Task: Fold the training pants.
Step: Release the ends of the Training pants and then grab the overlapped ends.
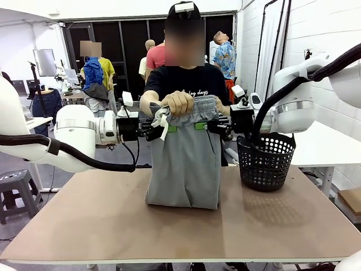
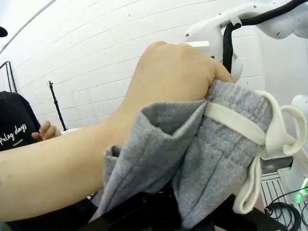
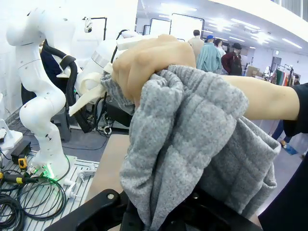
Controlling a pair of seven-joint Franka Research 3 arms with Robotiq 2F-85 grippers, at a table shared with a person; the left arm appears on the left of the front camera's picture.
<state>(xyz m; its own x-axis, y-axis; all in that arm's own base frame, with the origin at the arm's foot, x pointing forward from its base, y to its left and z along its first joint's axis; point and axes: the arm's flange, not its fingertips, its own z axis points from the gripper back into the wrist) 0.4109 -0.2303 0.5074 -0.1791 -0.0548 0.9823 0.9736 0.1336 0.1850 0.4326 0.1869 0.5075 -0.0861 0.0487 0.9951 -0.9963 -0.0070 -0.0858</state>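
The light grey training pants [image 1: 183, 164] hang upright above the table, legs doubled so the lower fold rests on the tabletop. My left gripper [image 1: 168, 129] is shut on the waistband's left end, near the white drawstring [image 1: 162, 121]. My right gripper [image 1: 202, 126] is shut on the right end. A person's hand [image 1: 177, 103] grips the top of the waistband between them. In the left wrist view the hand [image 2: 168, 77] clasps the grey fabric [image 2: 216, 159] and the drawstring [image 2: 269, 139] dangles. In the right wrist view the hand [image 3: 144, 62] bunches the cloth [image 3: 192, 139], which covers my fingers.
A black mesh basket [image 1: 265, 161] stands on the table's right side, just under my right arm. The brown tabletop [image 1: 169, 231] lies open in front of the pants. The person stands directly behind the pants at the far edge.
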